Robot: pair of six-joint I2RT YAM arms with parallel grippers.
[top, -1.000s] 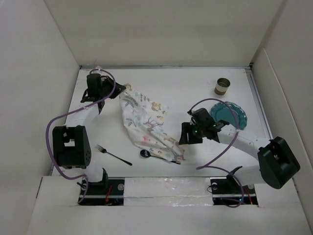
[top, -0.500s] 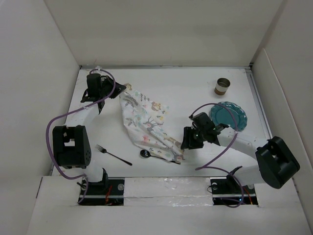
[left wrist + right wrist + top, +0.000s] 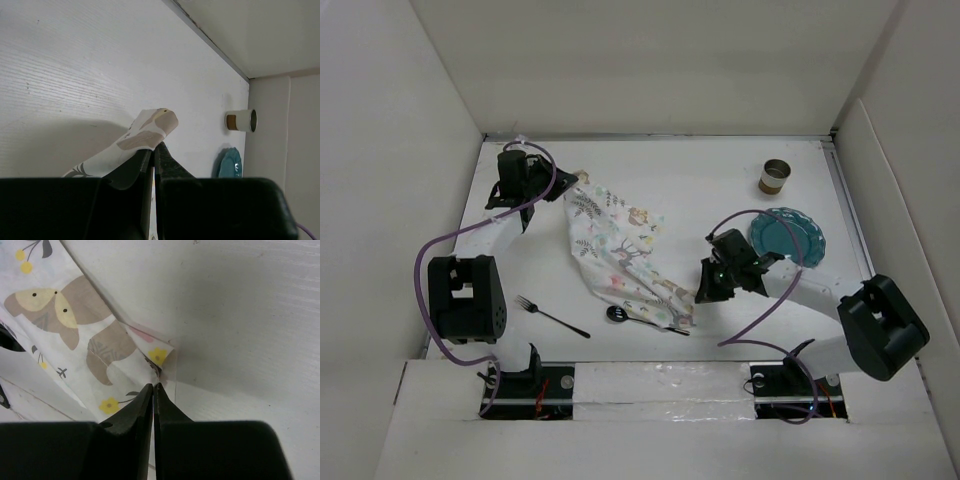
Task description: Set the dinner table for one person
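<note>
On the white dinner table [image 3: 700,180] a mat [image 3: 620,255] printed with pastel animals and leaves lies crumpled in a diagonal strip. My left gripper [image 3: 565,190] is shut on its far left corner; in the left wrist view that corner [image 3: 145,131] sticks out past the closed jaws [image 3: 154,146]. My right gripper [image 3: 698,298] is at the mat's near right corner. Its jaws [image 3: 153,386] are closed with the folded-up corner [image 3: 160,357] pinched at their tips.
A teal plate [image 3: 788,236] lies just right of my right arm, with a small cup [image 3: 775,177] standing upright behind it. A black fork [image 3: 552,317] lies near the left front edge. A black spoon [image 3: 640,318] lies partly under the mat's near edge.
My right gripper has moved a little down to the mat's near right corner and gone from wide open to closed on it. The left arm has not moved.
</note>
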